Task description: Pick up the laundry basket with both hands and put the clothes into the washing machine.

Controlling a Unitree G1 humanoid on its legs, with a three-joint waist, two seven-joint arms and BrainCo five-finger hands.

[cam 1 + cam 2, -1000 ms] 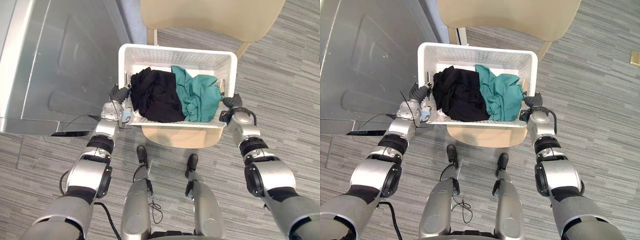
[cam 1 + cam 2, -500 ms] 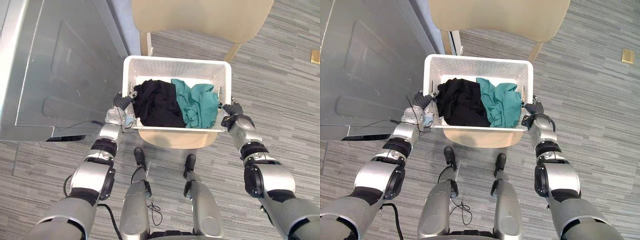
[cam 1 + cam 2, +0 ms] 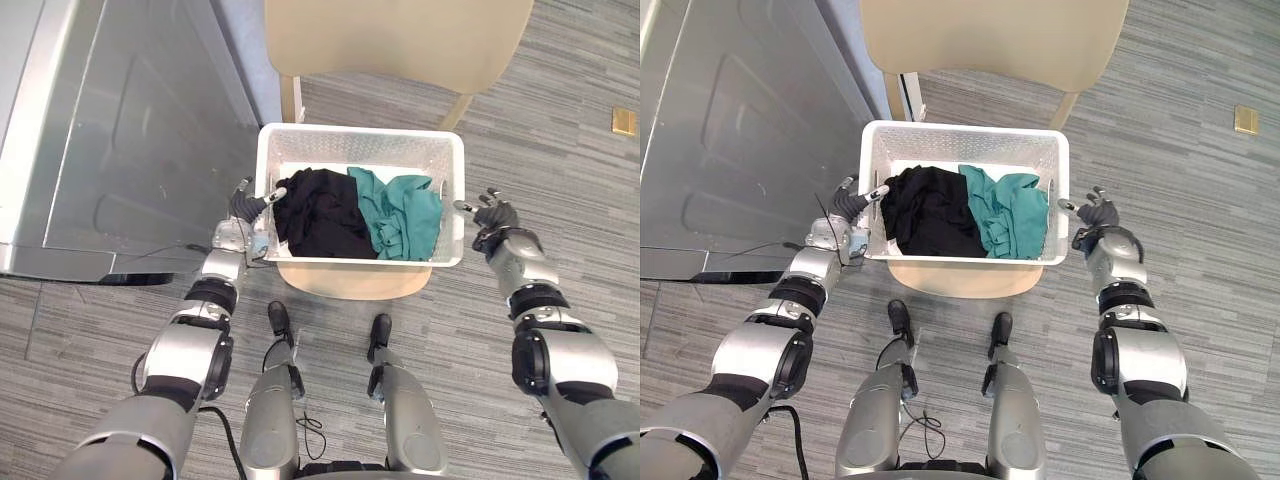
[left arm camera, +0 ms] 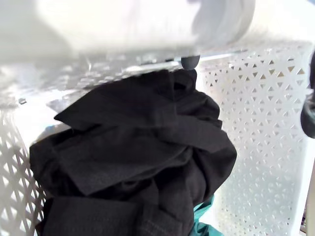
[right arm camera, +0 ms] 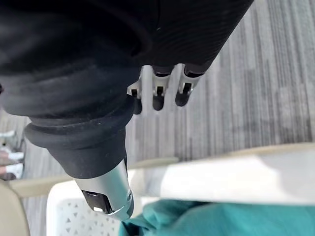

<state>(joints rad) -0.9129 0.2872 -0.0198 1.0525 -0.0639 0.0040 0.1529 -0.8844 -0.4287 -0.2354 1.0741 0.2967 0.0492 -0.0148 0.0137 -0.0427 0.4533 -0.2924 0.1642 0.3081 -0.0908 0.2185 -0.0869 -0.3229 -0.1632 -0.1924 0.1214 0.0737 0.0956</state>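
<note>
The basket point(image 3: 360, 145) of clothes point(image 3: 330, 215) rests on the chair point(image 3: 350, 282), with its long axis running left to right. The left hand point(image 3: 243, 207) is at the left rim; it is open and does not grip. The right hand point(image 3: 495, 215) hangs just right of the right wall, fingers spread and empty, as it has just let go of the basket and is moving away to the right.

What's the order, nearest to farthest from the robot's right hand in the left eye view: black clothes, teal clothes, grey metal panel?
From the right hand:
1. The teal clothes, in the right half of the basket.
2. The black clothes, in its left half.
3. The grey metal panel, far left, past the basket.
</note>
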